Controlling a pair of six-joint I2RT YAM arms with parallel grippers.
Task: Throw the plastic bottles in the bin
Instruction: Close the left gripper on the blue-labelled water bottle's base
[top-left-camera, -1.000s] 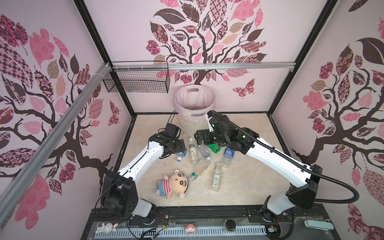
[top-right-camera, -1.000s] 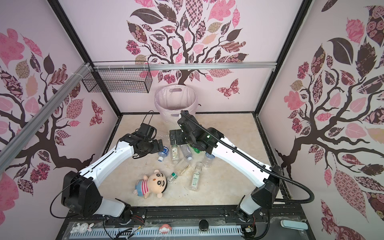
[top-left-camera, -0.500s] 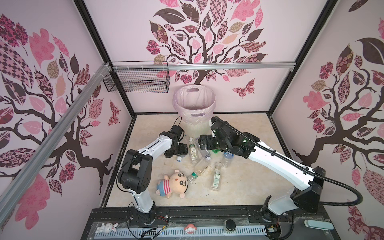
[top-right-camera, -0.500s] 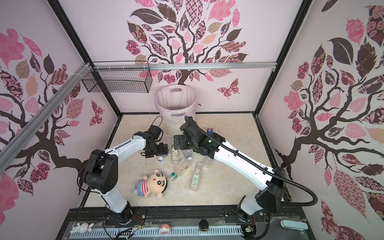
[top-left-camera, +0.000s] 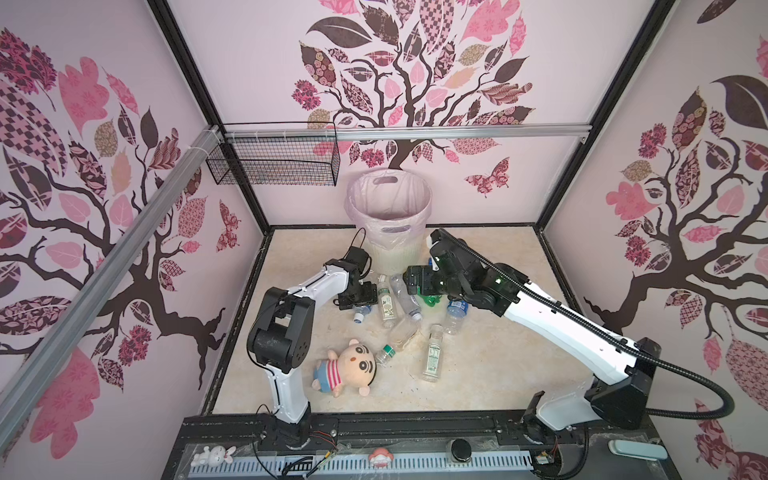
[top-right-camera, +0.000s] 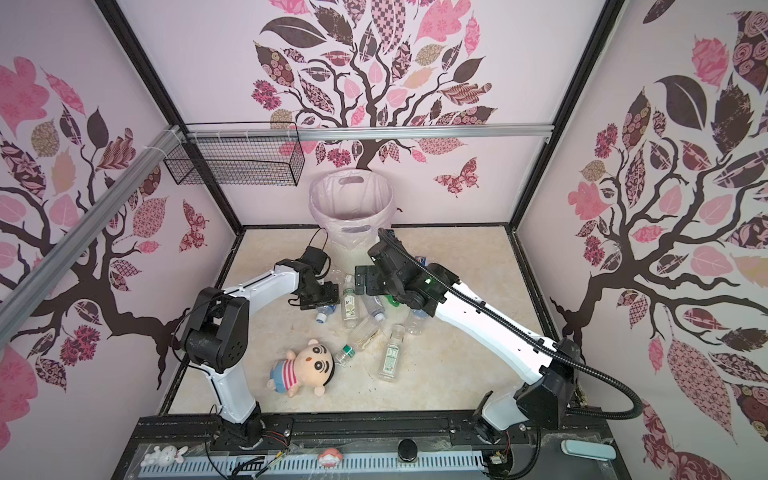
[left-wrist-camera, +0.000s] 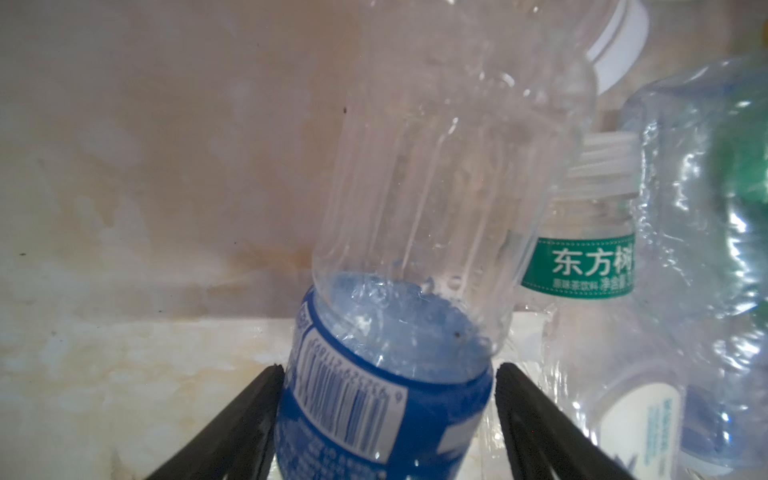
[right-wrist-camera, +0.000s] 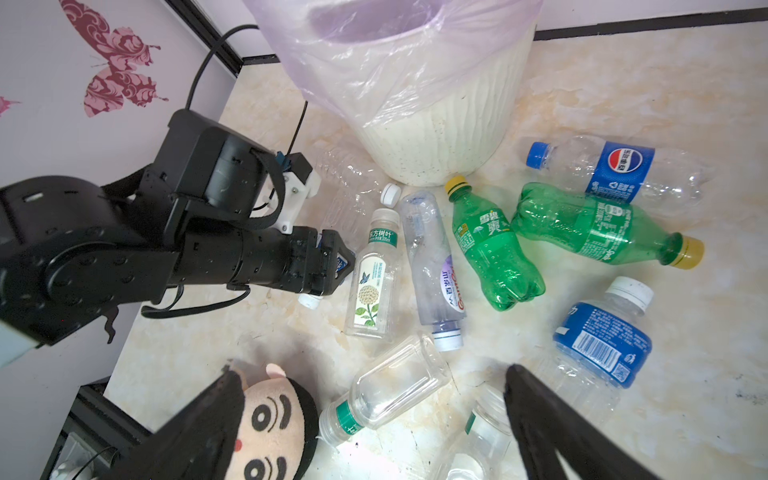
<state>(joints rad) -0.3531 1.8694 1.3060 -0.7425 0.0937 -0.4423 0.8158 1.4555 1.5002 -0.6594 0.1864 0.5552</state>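
Plush doll (top-left-camera: 347, 370) nearest, flat on the floor (top-left-camera: 498, 353). Just beyond: plastic bottles (right-wrist-camera: 432, 257) scattered on their sides, mostly clear plus two green with yellow caps, all on the floor between doll and bin. Right gripper (right-wrist-camera: 372, 370) above the pile, jaws wide apart, nothing between them. Left gripper (left-wrist-camera: 388, 366) low at the pile's left edge, jaws partly apart, straddling a blue-label bottle (left-wrist-camera: 374, 415), fingers right at its sides; cannot tell whether clamped. Bin (top-left-camera: 390, 257) upright behind the pile, pink-lined. Wire-mesh basket (top-left-camera: 274, 166) farthest, mounted high at the left rear.
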